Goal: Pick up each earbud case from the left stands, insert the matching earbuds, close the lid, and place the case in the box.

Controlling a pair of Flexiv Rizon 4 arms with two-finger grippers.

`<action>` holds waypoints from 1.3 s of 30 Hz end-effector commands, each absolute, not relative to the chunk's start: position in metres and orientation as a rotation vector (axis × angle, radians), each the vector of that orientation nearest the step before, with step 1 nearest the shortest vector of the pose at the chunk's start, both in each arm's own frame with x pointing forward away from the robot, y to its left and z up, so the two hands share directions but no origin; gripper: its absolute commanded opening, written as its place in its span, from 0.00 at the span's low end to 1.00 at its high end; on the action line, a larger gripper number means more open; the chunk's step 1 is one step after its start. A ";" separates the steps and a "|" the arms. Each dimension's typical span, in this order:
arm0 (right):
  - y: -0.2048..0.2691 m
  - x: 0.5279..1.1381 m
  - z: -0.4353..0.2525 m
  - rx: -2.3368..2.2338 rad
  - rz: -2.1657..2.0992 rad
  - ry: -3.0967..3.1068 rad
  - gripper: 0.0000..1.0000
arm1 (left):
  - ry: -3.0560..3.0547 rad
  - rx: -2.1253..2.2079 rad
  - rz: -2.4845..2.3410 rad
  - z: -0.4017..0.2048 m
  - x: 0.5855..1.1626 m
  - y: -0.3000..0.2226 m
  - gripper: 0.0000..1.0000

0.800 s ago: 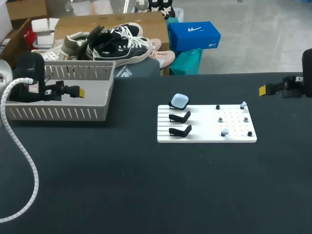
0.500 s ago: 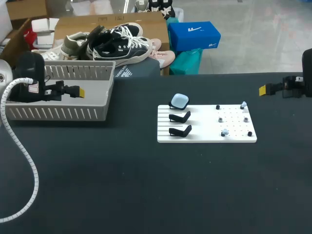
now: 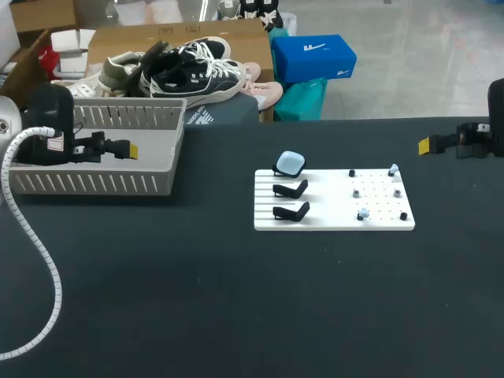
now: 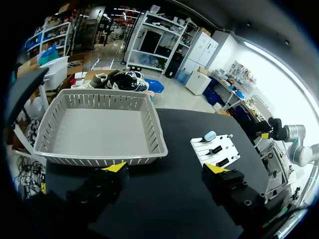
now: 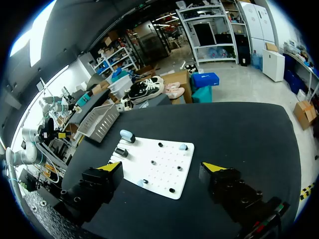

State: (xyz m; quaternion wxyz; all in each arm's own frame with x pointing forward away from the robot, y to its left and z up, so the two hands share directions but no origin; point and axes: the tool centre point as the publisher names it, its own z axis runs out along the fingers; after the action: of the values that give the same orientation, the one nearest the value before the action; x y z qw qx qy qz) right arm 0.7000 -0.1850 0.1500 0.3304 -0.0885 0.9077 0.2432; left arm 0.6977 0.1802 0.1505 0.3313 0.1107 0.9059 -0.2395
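Observation:
A pale blue earbud case (image 3: pixel 290 163) rests on the rearmost of three black stands at the left end of a white board (image 3: pixel 334 205). The other two stands (image 3: pixel 291 189) are bare. Small pale earbuds (image 3: pixel 363 213) and black pegs sit on the board's right half. My left gripper (image 3: pixel 127 148) hangs open over the grey basket (image 3: pixel 94 183), far left of the board. At the table's right edge my right gripper (image 3: pixel 425 144) is open and holds nothing. The left wrist view shows its gripper (image 4: pixel 167 168) open, with the basket (image 4: pixel 154 134) and case (image 4: pixel 210 135) ahead. In the right wrist view the gripper (image 5: pixel 164 167) is open above the board (image 5: pixel 159 167).
The basket stands at the table's back left, with nothing in it. A white coiled cable (image 3: pixel 35 236) runs from my left arm across the left of the table. Black tabletop lies in front of the board and between board and basket.

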 end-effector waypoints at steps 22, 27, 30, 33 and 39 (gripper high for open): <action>-0.185 0.700 0.150 -0.231 0.636 2.374 1.00 | 1.953 1.197 -0.719 0.185 0.756 0.124 1.00; -0.185 0.700 0.150 -0.231 0.636 2.374 1.00 | 1.864 1.323 -0.745 0.181 0.768 0.105 1.00; -0.185 0.700 0.150 -0.231 0.636 2.374 1.00 | 1.807 1.386 -0.734 0.175 0.775 0.094 1.00; -0.185 0.700 0.150 -0.231 0.636 2.374 1.00 | 1.754 1.453 -0.763 0.171 0.781 0.083 1.00; -0.185 0.700 0.150 -0.231 0.636 2.374 1.00 | 1.593 1.595 -0.776 0.164 0.789 0.063 1.00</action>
State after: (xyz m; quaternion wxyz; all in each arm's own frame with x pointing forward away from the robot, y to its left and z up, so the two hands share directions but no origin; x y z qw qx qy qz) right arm 0.7000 -0.1851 0.1500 0.3304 -0.0884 0.9077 0.2432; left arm 0.7748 0.0721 0.1727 0.4006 0.5856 0.6564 -0.2565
